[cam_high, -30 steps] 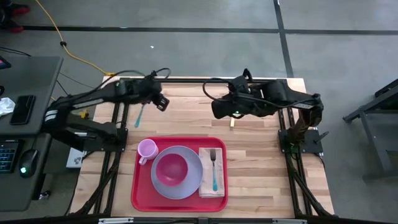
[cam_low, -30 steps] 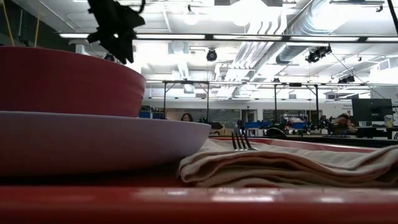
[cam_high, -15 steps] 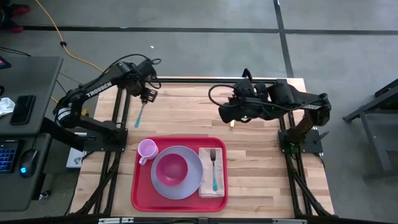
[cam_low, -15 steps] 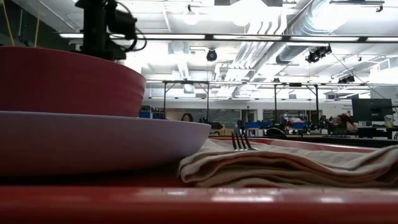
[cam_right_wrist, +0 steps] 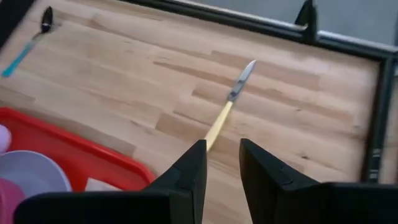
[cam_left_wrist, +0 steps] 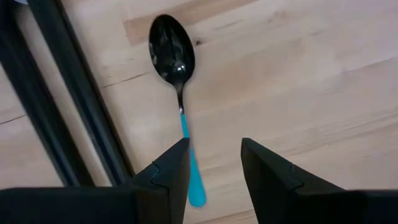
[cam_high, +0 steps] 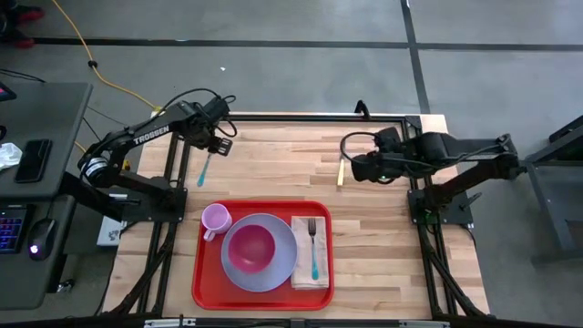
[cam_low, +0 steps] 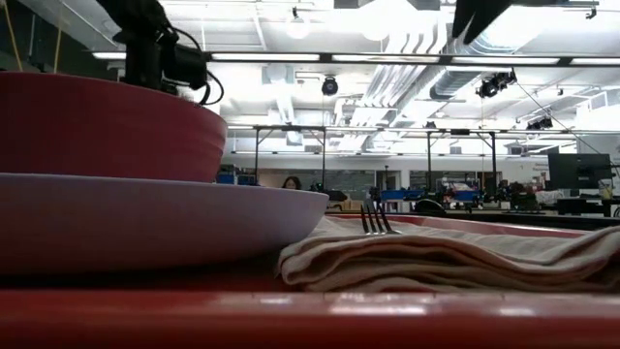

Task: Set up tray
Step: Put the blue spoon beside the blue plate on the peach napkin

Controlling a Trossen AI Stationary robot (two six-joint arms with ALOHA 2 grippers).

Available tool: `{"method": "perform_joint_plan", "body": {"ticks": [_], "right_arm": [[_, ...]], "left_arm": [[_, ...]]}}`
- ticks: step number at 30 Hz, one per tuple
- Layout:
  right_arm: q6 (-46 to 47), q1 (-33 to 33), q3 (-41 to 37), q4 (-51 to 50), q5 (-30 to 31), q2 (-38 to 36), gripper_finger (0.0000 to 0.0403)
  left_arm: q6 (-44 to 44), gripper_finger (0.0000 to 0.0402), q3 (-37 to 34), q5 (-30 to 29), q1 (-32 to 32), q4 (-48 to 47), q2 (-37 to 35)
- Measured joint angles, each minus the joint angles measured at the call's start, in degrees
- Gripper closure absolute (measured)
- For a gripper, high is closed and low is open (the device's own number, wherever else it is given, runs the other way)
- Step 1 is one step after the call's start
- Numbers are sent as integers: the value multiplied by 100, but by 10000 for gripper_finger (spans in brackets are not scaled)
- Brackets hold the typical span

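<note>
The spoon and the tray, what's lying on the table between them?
Nothing: in the high view only bare wooden table separates the blue-handled spoon from the red tray. The left gripper hovers open over the spoon.

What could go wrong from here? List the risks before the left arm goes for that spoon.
1. The spoon lies flat on the table close to the dark frame rail; the open left tool, hovering over its blue handle, could bump the rail or skid off the thin handle.
2. The knife is also flat on bare wood off the tray; the right tool may slip on it.
</note>
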Motion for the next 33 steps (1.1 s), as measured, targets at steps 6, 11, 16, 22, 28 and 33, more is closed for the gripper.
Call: {"method": "perform_joint_plan", "body": {"ticks": [6, 11, 16, 22, 28, 33], "right_arm": [[-63, 4, -950, 930, -105, -496, 329], [-102, 2, -1491, 1196, -234, -593, 329], [15, 2, -1931, 1238, -464, -591, 329], [53, 2, -2333, 1244, -675, -591, 329], [55, 2, -2549, 1347, -767, -591, 329], [50, -23, -2617, 1442, -721, -591, 329]], "left_arm": [[-9, 227, -438, -163, 3, 536, 50], [-105, 227, -541, -319, 5, 593, 436], [-107, 227, -541, -413, 3, 807, 876], [-49, 227, -553, -328, 142, 828, 1184], [216, 227, -855, 90, 849, 897, 1180], [347, 227, -860, 415, 887, 1246, 1192]]}}
